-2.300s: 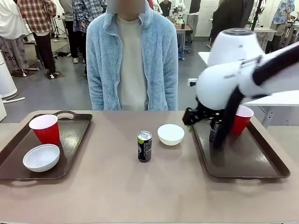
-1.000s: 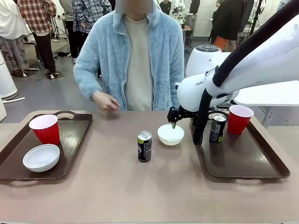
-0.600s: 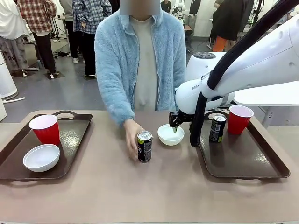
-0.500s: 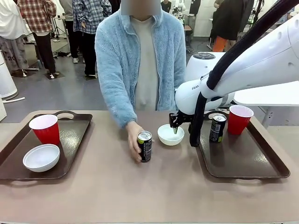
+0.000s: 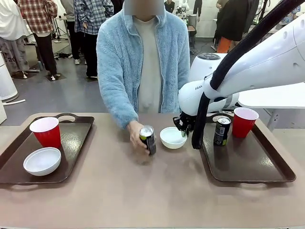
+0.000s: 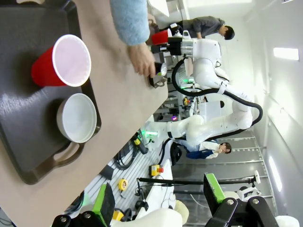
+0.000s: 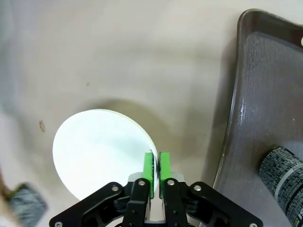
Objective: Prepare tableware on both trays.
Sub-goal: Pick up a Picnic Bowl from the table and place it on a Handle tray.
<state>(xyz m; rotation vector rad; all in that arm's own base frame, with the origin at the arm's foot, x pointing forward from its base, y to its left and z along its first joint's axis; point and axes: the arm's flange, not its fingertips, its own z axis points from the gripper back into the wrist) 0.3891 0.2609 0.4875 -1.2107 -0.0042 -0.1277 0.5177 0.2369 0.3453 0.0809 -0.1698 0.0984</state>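
Right tool (image 7: 155, 157) clenched on rim of white bowl (image 7: 97, 151), bowl on counter (image 7: 142, 56) just beside right tray (image 7: 265, 118); advise lifting level, clearing the raised tray rim, setting down apart from can (image 7: 284, 177).

Left tray (image 5: 76, 138) with cup (image 5: 46, 131) and bowl (image 5: 42, 161); right tray (image 5: 248, 164) with second cup (image 5: 244, 121) and can (image 5: 221, 130); between them, another bowl (image 5: 172, 137), another can (image 5: 148, 140).

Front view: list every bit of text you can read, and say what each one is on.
"FRAN", the rest hidden behind a black cable: on the right arm's white housing.
Can in the person's hand: print too blurred to read.
Can on the right tray: label too small to read.
White bowl pinched by the right gripper: no print.
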